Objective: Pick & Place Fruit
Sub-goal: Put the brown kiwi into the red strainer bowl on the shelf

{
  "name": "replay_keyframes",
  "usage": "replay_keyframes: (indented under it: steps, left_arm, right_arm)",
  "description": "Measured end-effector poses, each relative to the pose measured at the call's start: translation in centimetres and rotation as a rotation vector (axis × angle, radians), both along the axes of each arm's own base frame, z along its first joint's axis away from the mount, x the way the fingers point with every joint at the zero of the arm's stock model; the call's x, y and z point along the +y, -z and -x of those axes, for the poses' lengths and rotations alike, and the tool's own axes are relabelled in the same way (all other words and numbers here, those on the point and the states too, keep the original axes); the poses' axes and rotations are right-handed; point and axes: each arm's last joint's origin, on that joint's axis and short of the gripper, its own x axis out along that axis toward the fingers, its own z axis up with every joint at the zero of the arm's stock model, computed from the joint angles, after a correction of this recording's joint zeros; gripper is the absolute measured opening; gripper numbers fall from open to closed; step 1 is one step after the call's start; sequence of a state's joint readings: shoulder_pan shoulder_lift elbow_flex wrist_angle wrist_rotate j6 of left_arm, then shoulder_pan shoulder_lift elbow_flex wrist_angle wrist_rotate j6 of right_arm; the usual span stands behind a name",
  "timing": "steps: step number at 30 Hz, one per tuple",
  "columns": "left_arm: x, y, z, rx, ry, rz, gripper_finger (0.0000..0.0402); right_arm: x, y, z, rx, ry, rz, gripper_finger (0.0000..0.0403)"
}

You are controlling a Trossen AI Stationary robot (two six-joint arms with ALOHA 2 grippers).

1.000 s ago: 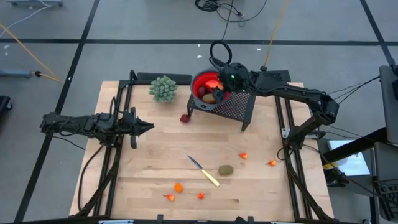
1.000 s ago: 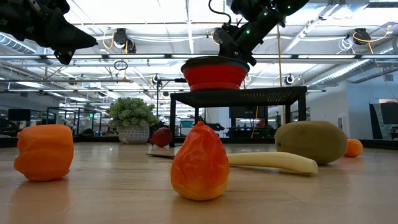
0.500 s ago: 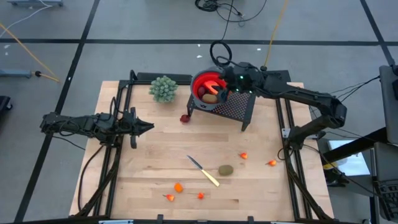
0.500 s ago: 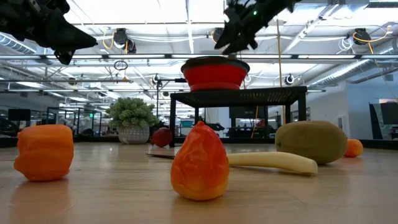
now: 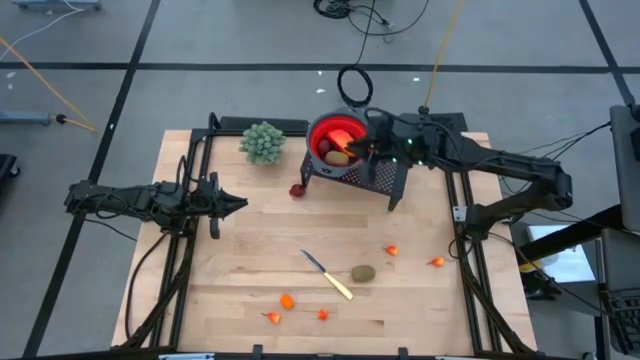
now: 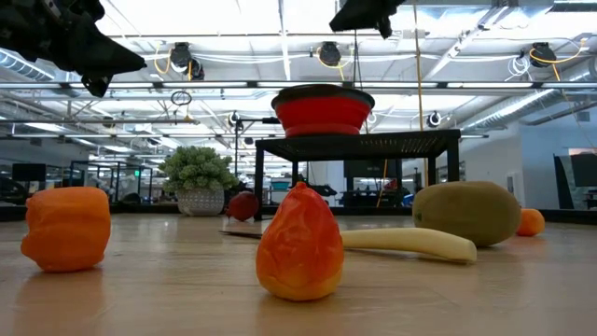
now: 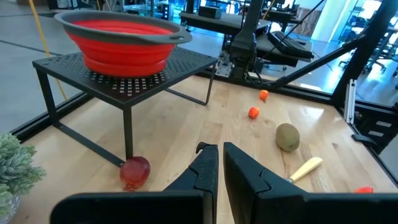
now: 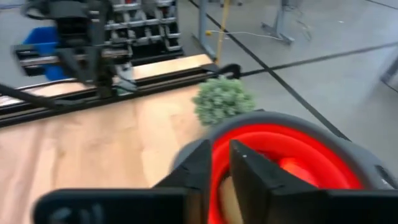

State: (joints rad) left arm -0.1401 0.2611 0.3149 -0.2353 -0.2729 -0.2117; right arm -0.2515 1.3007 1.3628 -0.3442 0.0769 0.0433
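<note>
The red bowl (image 5: pixel 333 138) stands on a black mesh rack (image 5: pixel 380 175) at the table's far side and holds several fruit pieces (image 5: pixel 338 152). My right gripper (image 5: pixel 372 150) hovers above the bowl's right rim, shut and empty (image 8: pixel 221 163). Loose on the table lie a brown kiwi (image 5: pixel 363 272), a dark red fruit (image 5: pixel 297 190) beside the rack's leg, and several small orange bits (image 5: pixel 287 300). My left gripper (image 5: pixel 240 205) waits shut over the table's left side.
A knife with a pale handle (image 5: pixel 328 275) lies next to the kiwi. A green potted plant (image 5: pixel 262 142) stands left of the bowl. The rack's legs (image 7: pixel 127 134) reach down to the tabletop. Black frame rails run along the table's left and right edges.
My right gripper has risen out of the bowl and drawn back toward the table's right edge, shutting its fingers on nothing. The fruit pieces stay in the bowl.
</note>
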Motion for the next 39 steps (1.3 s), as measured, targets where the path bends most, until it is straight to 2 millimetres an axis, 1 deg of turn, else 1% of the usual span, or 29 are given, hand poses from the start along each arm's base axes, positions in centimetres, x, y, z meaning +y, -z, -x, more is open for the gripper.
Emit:
replay_keyframes:
  steps: [2,4,6,10,13,18,21,25,27,32,34,39]
  left_arm:
    - [0.0,0.0,0.0,0.0,0.001,-0.005,0.0024]
    - [0.0,0.0,0.0,0.001,0.001,-0.007,0.0024]
    - [0.0,0.0,0.0,0.001,0.001,-0.007,0.0024]
    - [0.0,0.0,0.0,0.002,0.001,-0.007,0.0024]
    - [0.0,0.0,0.0,0.003,0.001,-0.008,0.0024]
    - [0.0,0.0,0.0,0.005,0.001,-0.008,0.0024]
    - [0.0,0.0,0.0,0.005,0.001,-0.008,0.0024]
    - [0.0,0.0,0.0,0.005,0.002,-0.008,0.0024]
    - [0.0,0.0,0.0,0.004,0.002,-0.008,0.0024]
    - [0.0,0.0,0.0,0.003,0.001,-0.007,0.0024]
    - [0.0,0.0,0.0,0.003,0.002,-0.007,0.0024]
    - [0.0,0.0,0.0,0.002,0.002,-0.007,0.0024]
  right_arm:
    - [1.0,-0.2,0.0,-0.005,-0.033,0.001,0.0017]
    - [1.9,-0.3,0.1,-0.007,-0.066,0.002,0.0005]
    - [2.9,-0.4,-0.1,-0.022,-0.101,0.006,0.0006]
    - [4.8,0.4,0.1,-0.037,-0.163,-0.009,0.0007]
    - [6.2,1.3,0.7,-0.027,-0.202,-0.041,0.0001]
    - [8.7,3.0,1.9,-0.102,-0.28,-0.089,0.0001]
    - [10.2,4.3,2.7,-0.157,-0.335,-0.121,0.0001]
    - [12.2,6.5,3.2,-0.199,-0.409,-0.148,0.0001]
    - [13.2,7.3,3.4,-0.222,-0.434,-0.148,0.0001]
    - [15.2,9.1,4.2,-0.194,-0.47,-0.137,0.0001]
    - [15.9,9.6,4.6,-0.179,-0.482,-0.133,0.0001]
    - [17.1,10.1,5.2,-0.163,-0.532,-0.156,0.0001]
